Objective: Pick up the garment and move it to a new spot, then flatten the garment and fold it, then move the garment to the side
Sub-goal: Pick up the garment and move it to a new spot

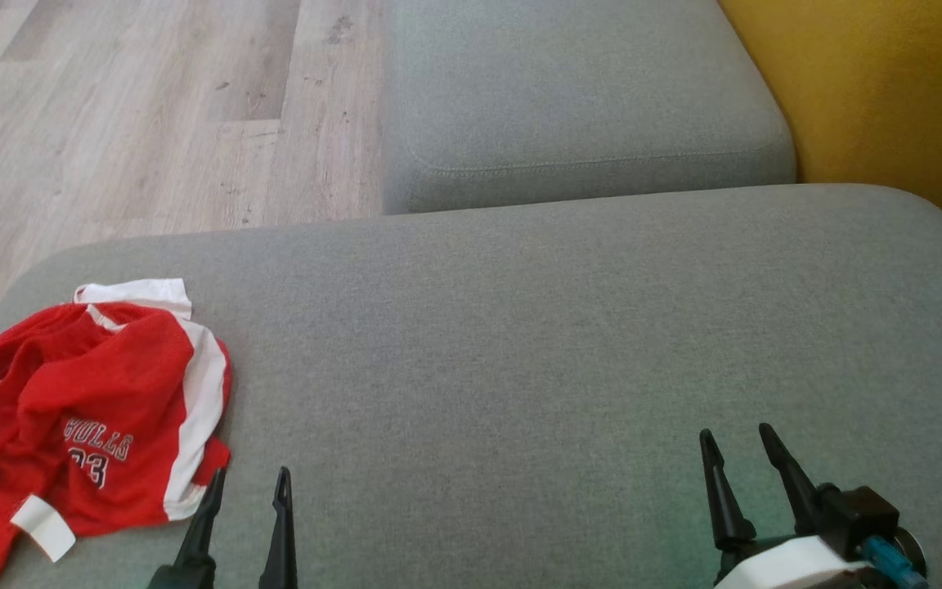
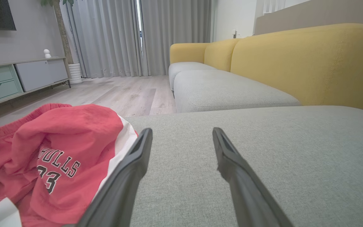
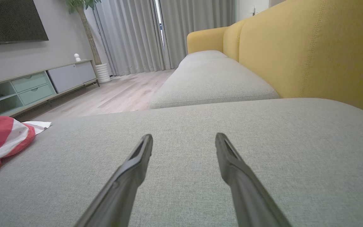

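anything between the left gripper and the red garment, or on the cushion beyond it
Nothing visible. The open left gripper sits beside the garment, almost at its white-striped edge, and the grey cushion lies bare over to the right gripper.

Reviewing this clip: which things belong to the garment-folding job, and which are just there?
Job: red Bulls garment, crumpled; grey seat cushion beneath it; left gripper, right gripper, both open.
Bystanders: yellow backrest, TV cabinet, curtains, wood floor.
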You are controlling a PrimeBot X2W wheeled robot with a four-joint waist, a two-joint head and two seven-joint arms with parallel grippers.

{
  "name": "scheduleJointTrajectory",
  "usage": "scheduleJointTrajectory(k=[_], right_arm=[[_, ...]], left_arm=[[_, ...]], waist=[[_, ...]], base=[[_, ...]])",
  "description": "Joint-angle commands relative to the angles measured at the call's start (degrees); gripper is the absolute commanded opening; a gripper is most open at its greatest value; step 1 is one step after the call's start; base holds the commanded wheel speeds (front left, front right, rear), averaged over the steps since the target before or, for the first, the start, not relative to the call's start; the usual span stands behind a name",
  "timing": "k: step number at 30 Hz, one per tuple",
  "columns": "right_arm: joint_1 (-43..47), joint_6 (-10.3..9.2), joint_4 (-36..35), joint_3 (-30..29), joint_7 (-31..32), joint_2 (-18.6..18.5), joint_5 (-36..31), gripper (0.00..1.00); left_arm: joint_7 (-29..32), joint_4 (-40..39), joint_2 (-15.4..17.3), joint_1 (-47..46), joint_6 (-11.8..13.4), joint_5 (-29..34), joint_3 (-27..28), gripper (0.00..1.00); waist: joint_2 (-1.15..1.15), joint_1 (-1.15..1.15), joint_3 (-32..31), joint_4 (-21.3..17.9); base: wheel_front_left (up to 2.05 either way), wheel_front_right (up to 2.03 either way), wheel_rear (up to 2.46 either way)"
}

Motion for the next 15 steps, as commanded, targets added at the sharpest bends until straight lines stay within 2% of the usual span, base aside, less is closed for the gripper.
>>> scheduleJointTrajectory(k=[1,11,15], right_arm=[[-1.97,-0.04,-1.85,1.3,-0.7,-0.56,-0.45,1.0],[-1.77,-0.04,-1.98,1.53,-0.7,-0.56,-0.07,1.0],[-1.59,-0.04,-2.17,2.03,-0.7,-0.56,0.31,1.0]], left_arm=[[-0.71,-1.49,0.18,-2.73,0.27,-0.15,2.18,1.0],[-0.71,-1.25,0.17,-3.47,0.46,0.23,2.4,1.0],[-0.71,-1.19,0.17,-3.65,0.34,0.71,2.96,1.0]], waist=[[0.0,0.0,0.07,0.11],[0.0,0.0,1.11,3.93],[0.0,0.0,1.59,8.16]], base=[[0.0,0.0,0.0],[0.0,0.0,0.0],[0.0,0.0,0.0]])
